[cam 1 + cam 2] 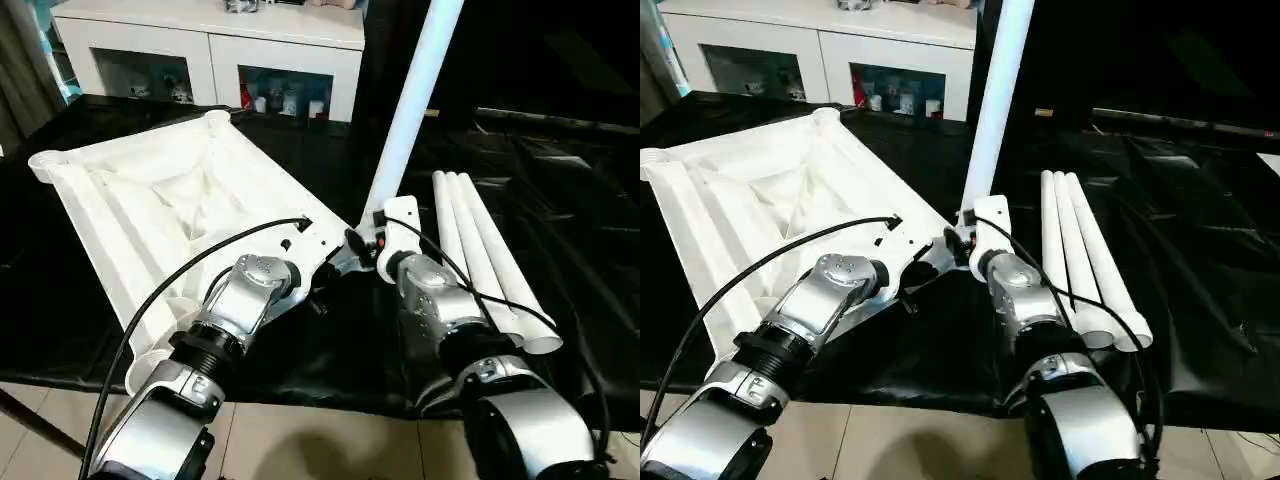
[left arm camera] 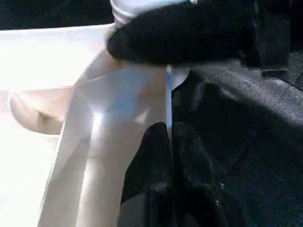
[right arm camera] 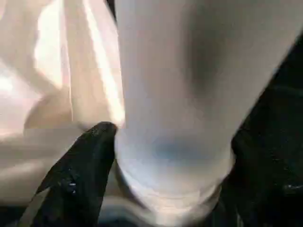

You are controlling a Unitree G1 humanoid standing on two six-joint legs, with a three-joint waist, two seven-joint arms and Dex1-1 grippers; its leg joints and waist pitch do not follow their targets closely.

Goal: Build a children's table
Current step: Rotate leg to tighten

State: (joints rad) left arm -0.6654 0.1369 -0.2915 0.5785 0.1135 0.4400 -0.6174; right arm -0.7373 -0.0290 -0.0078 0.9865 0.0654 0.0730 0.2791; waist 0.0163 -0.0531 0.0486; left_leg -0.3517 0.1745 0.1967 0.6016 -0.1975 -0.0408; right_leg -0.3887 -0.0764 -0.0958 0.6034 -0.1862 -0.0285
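The white tabletop (image 1: 150, 200) lies upside down on a black cloth, its ribs and round corner sockets facing up. One white leg (image 1: 410, 110) stands upright in the near right corner socket. My right gripper (image 1: 372, 235) sits around the base of this leg (image 3: 175, 94), just above the socket. My left gripper (image 2: 169, 142) is shut on the thin rim of the tabletop (image 2: 118, 104) next to that same corner. Three more legs (image 1: 480, 250) lie side by side on the cloth to the right.
A white cabinet (image 1: 210, 40) with glass doors stands behind the work surface. The black cloth (image 1: 560, 180) covers the surface out to the right. The front edge of the surface runs under my forearms, with light floor (image 1: 300, 440) below it.
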